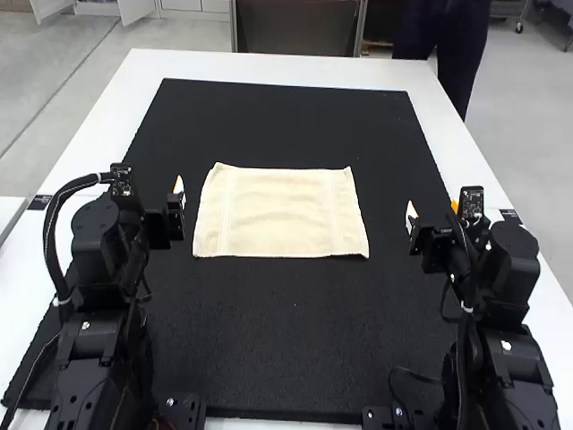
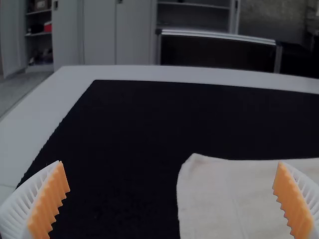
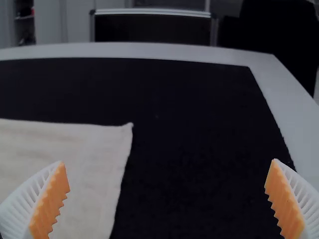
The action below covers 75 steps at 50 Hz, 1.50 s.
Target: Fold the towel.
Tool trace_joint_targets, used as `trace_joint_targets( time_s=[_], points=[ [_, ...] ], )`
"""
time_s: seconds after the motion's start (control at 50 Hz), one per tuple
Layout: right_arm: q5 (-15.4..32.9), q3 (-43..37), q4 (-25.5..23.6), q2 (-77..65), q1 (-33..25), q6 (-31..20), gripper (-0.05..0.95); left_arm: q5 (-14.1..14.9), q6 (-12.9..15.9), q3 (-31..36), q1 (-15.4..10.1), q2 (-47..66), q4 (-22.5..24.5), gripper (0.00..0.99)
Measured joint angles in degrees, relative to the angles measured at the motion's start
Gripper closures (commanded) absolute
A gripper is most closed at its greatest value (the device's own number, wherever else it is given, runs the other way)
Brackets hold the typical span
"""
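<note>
While the cream towel (image 1: 282, 210) lies flat near the middle of the black mat (image 1: 286, 331), both grippers are apart from it. Taking the high view as a clock face centred on the towel, with twelve at the mat's far edge, the left gripper (image 1: 154, 199) hangs at nine o'clock, near the towel's short edge. The right gripper (image 1: 433, 211) is at three o'clock, with bare mat between it and the towel.

The left gripper's white ribbed fingers are spread wide, their orange pads (image 2: 49, 201) facing each other with nothing pinched between them. The right gripper stands just as wide, its orange pads (image 3: 51, 201) well apart and empty.

The towel is spread in a neat rectangle, its long sides facing twelve and six. Its corners point roughly to ten, two, four and eight o'clock, and the one at ten looks slightly turned up. A faint band runs along each short side, inside the edge. I cannot tell whether the cloth is one layer or already doubled.

The left arm (image 1: 98, 336) stands toward eight o'clock, with a dark cable (image 1: 52, 237) looping along its outer side, and the right arm (image 1: 515, 354) stands toward four. Beneath the mat, the white table (image 1: 116, 107) forms a pale border at nine, twelve and three.
</note>
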Motion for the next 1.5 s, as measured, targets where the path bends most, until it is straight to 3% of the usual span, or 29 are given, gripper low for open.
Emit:
trace_joint_targets(
  time_s=[0.92,1.38,1.5],
  points=[
    [-0.02,0.0,-0.13,0.0,0.0,-0.22,-0.01,0.0,0.0,-0.02,0.02,0.02,0.0,0.034],
    [-0.07,0.0,0.2,0.0,-0.15,-3.65,-0.01,0.0,-0.02,0.0,0.0,0.02,-0.11,0.033],
    [-0.66,0.0,0.39,0.0,-0.17,-7.54,-0.01,0.0,0.0,0.0,0.0,0.02,-0.09,0.033]
  ],
)
